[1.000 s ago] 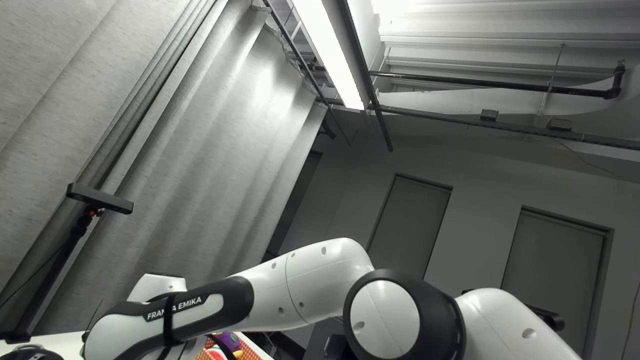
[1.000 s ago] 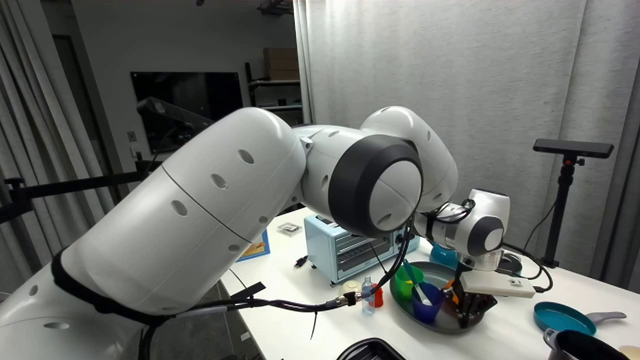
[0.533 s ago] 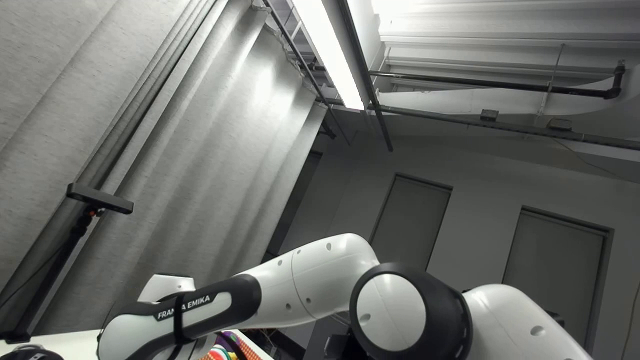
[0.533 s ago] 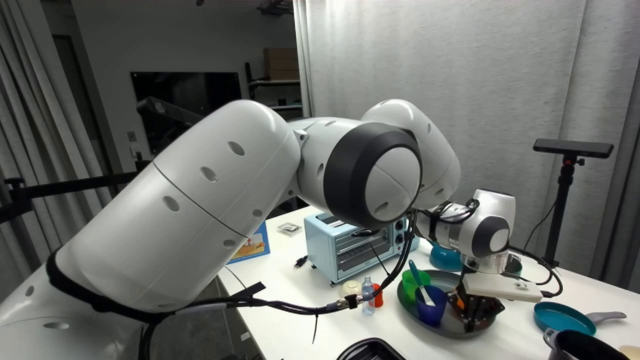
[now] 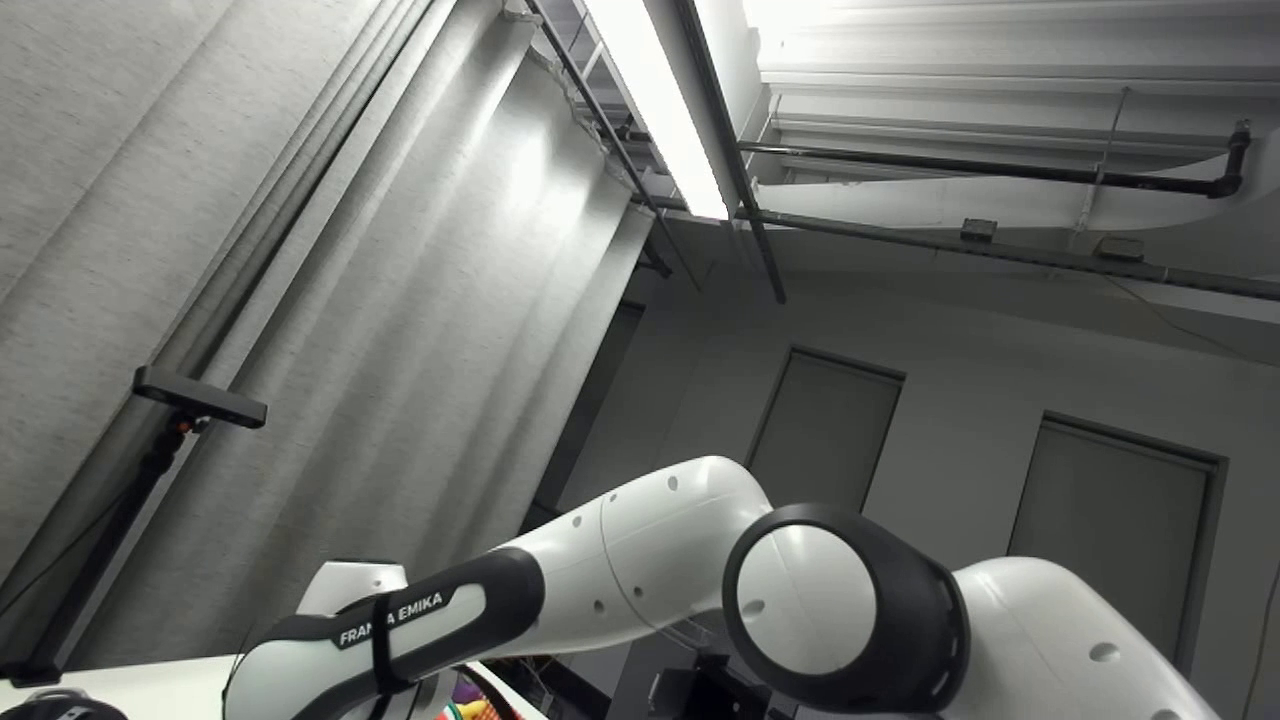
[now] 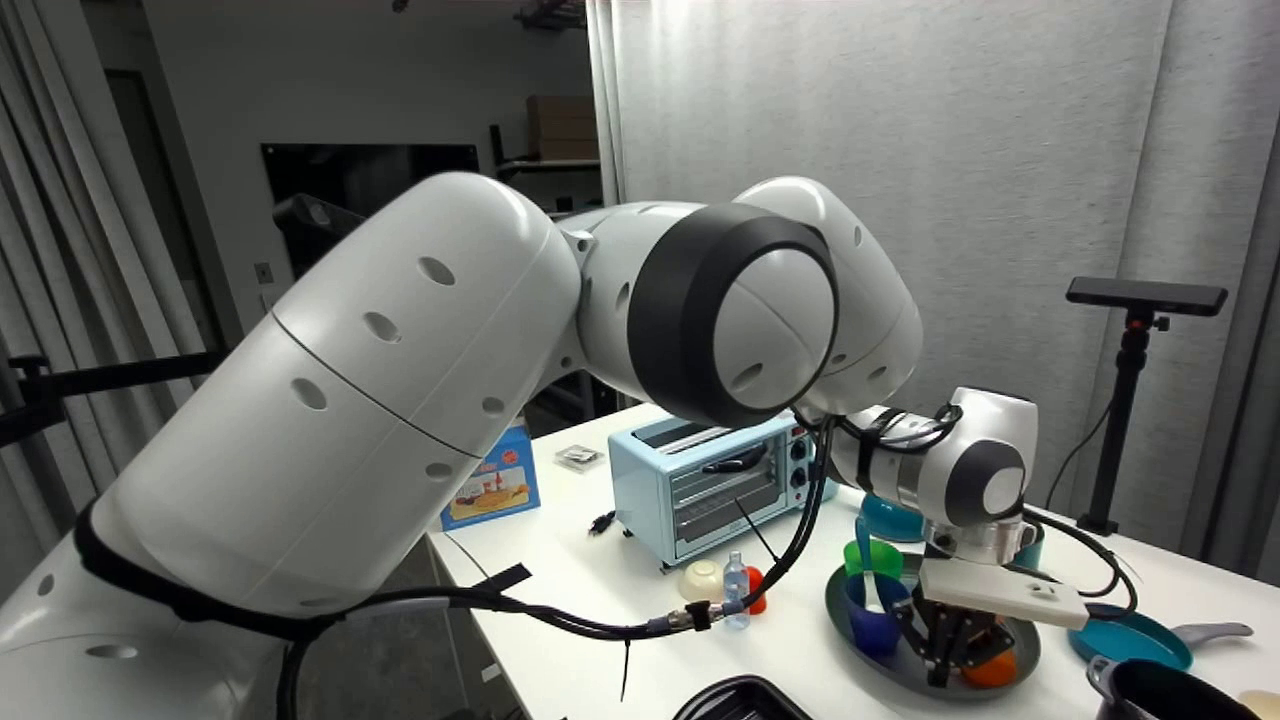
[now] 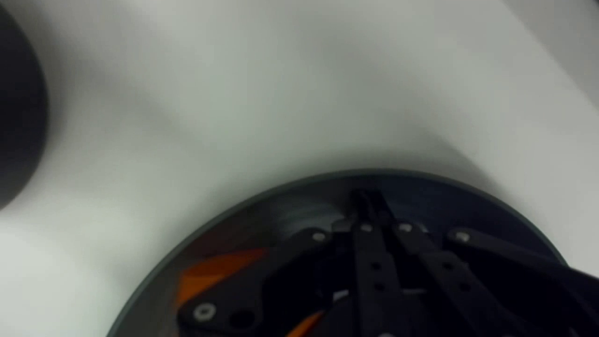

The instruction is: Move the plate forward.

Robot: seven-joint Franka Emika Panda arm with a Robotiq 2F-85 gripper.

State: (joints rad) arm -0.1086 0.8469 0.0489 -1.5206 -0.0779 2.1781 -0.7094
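Note:
The plate [image 6: 908, 668] is a wide, dark, round dish on the white table in an exterior view. It holds a green cup [image 6: 880, 558], a dark blue cup [image 6: 874, 622] with a teal utensil [image 6: 864, 548], and an orange item [image 6: 992, 670]. The plate's curved rim also shows in the wrist view [image 7: 290, 201]. My gripper [image 6: 938, 676] is shut, with its fingertips pointing down inside the plate. In the wrist view the gripper [image 7: 369, 196] has its fingertips together near the inner wall, with nothing seen between them. Plate and gripper are out of sight in the other camera's picture [image 5: 300, 690], behind the arm.
A light blue toaster oven [image 6: 640, 500] stands behind. A teal pan [image 6: 1125, 632] and a dark pot [image 6: 1170, 695] are close on the right. A clear bottle [image 6: 736, 600], a cream bowl [image 6: 702, 580] and a black tray [image 6: 745, 702] lie left and in front.
In an exterior view, the plate with its cups has slid to the right and slightly nearer the camera, moving along with my gripper. More of the orange item shows now.

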